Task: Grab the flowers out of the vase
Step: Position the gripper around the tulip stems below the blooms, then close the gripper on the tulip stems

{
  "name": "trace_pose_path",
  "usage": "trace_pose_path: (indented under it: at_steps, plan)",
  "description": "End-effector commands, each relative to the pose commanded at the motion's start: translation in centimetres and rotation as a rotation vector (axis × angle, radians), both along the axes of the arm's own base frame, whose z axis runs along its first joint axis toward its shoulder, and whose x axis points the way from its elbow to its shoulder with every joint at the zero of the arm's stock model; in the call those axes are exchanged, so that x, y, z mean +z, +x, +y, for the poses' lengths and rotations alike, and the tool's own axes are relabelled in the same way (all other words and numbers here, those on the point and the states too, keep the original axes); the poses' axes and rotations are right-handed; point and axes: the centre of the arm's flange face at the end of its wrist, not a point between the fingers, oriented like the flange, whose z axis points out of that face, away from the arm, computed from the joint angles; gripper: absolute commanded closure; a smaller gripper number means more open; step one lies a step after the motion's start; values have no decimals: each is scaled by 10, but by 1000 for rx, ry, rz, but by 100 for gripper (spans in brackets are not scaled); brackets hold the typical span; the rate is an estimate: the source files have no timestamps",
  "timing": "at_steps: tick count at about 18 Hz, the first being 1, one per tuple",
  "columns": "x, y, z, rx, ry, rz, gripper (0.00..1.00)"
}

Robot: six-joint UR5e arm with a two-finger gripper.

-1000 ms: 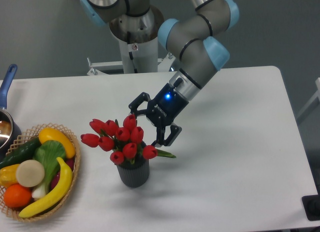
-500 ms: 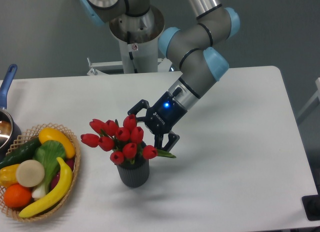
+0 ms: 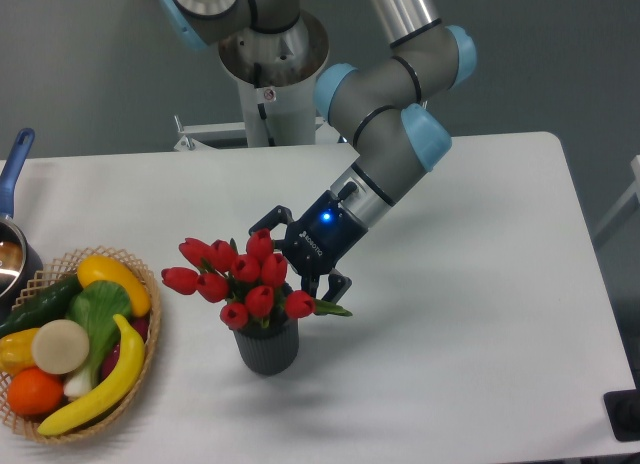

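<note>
The flowers point(image 3: 240, 276) are being carried upright in the vase point(image 3: 266, 346), which is standing on the white bench point(image 3: 470, 314) a little toward seven o'clock from the middle of the bench. The red buds are spreading wider than the vase rim, mostly toward nine o'clock, and a green leaf is sticking out toward three o'clock, just under the hand.

The hand point(image 3: 296, 256) is being held at the two o'clock side of the bunch, reaching in from the arm point(image 3: 385, 104) that is descending from twelve o'clock. Its dark fingers point(image 3: 266, 221) are being kept spread apart, one near the topmost buds and the other beside the bud at the right edge of the bunch. Nothing is being gripped between them; whether a finger is touching a bud cannot be told. A blue light is glowing on the body of the hand.

At eight o'clock on the bench, well apart from the vase, a wicker basket point(image 3: 150, 336) is holding fruit and vegetables: bananas, an orange, a cucumber and a leafy green among them. At the nine o'clock edge, a pot with a blue handle point(image 3: 14, 164) is being partly cut off by the frame.
</note>
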Motion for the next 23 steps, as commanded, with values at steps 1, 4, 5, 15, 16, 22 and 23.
trace_pose_path:
  at_steps: [1,4,5,15,16,22,23]
  plan:
    - [1,0,0,1,1,-1,7]
    - [1,0,0,0,5,-1,28]
    - [1,0,0,0,5,-1,34]
    - [2,-2,-2,6,8,-5,63]
    - [1,-2,-2,6,10,-10,64]
    - [3,-3,-6,16,24,-26,64]
    - [4,-4,-6,18,27,-27,64]
